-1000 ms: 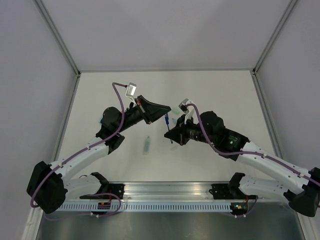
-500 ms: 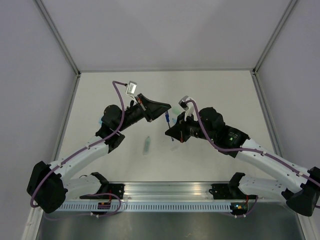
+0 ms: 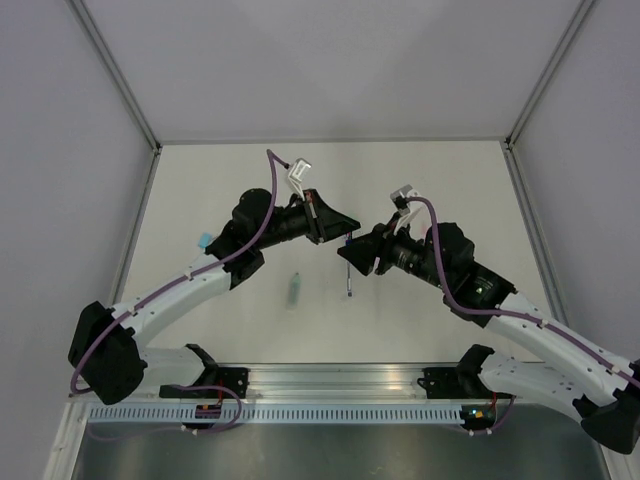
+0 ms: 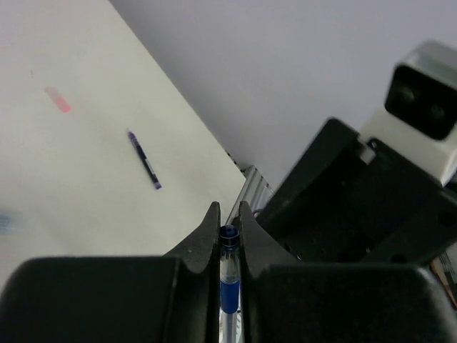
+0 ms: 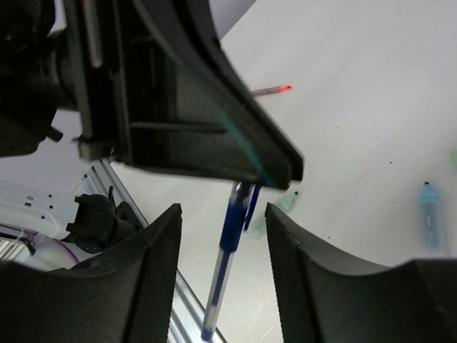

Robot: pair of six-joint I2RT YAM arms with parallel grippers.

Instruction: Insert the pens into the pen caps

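Blue pen (image 5: 227, 268) aloft; perhaps uncapped

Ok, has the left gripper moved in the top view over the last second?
Yes. The left gripper, shut on the blue pen, has shifted right, farther from the mint green cap, which has stayed put.

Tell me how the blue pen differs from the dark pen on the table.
The blue pen is clamped in the left gripper, off the table; the dark pen lies flat and free. The blue pen shows blue and clear sections; the dark pen looks purple-black. Both are thin and straight.
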